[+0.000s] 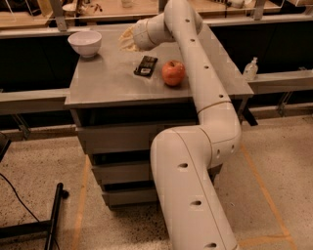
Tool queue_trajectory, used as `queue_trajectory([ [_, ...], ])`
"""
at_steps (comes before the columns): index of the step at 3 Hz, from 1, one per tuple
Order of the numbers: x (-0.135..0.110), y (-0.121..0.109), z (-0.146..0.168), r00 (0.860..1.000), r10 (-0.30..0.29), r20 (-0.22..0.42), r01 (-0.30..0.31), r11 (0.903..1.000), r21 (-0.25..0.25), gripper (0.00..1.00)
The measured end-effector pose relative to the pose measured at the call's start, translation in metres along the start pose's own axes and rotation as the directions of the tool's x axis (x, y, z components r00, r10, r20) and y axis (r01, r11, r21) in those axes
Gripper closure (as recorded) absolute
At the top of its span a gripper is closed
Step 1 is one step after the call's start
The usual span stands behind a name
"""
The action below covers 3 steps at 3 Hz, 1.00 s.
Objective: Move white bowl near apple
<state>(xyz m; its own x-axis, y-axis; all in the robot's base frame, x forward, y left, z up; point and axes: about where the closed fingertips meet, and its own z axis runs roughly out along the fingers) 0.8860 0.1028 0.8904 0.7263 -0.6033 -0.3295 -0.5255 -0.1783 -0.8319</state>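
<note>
The white bowl [85, 43] stands upright at the far left corner of the grey table [107, 83]. The red-orange apple [173, 72] sits near the table's middle, right beside the white arm. My gripper [126, 41] hovers over the far part of the table, to the right of the bowl and apart from it, up and left of the apple. It holds nothing that I can see.
A flat black packet [145, 66] lies just left of the apple. A small clear bottle [250, 69] stands on a ledge to the right. A wooden bench with clutter [83, 7] runs behind the table. A black stand [53, 222] lies on the floor at left.
</note>
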Motion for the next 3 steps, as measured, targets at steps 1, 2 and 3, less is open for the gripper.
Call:
queue_trajectory([
  [1,-0.0008,0.0017,0.0035,1.0,0.001,0.003,-0.001,1.0,-0.004,0.05],
  [2,-0.0016,0.0031,0.0065,1.0,0.002,0.006,-0.002,1.0,-0.007,0.0],
  [3,-0.0017,0.0032,0.0067,1.0,0.002,0.006,-0.002,1.0,-0.007,0.0],
])
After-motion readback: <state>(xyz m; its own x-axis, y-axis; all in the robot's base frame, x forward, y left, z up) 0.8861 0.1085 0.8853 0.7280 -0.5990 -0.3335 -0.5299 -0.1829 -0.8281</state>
